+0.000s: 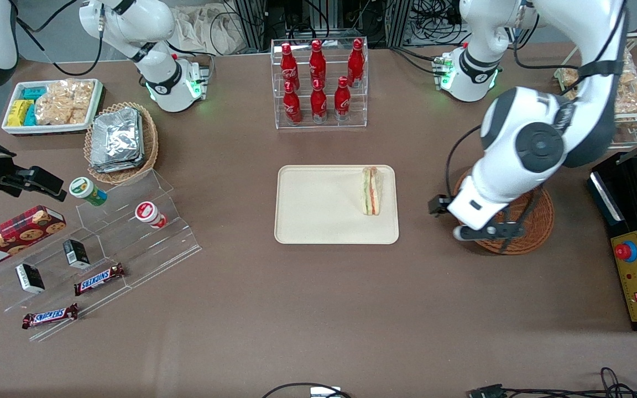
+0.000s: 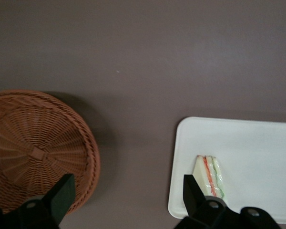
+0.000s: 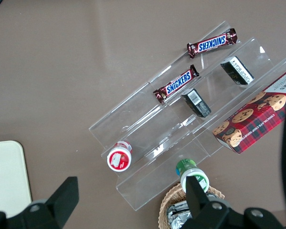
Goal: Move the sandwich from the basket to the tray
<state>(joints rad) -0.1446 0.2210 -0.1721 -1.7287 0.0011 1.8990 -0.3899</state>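
My gripper [image 2: 126,198] hangs wide open and empty above the bare worktop [image 2: 133,71], between the basket [image 2: 38,148] and the tray [image 2: 257,157]. The sandwich [image 1: 372,190] lies on the tray, near the edge toward the basket, and the basket looks empty as far as I can see, so I judge the placing done. If I had to take it again, I would treat it as light, soft and easily crushed: close gently across the two flat bread faces, mid-wedge, not on the layered filling edge or the thin tip.
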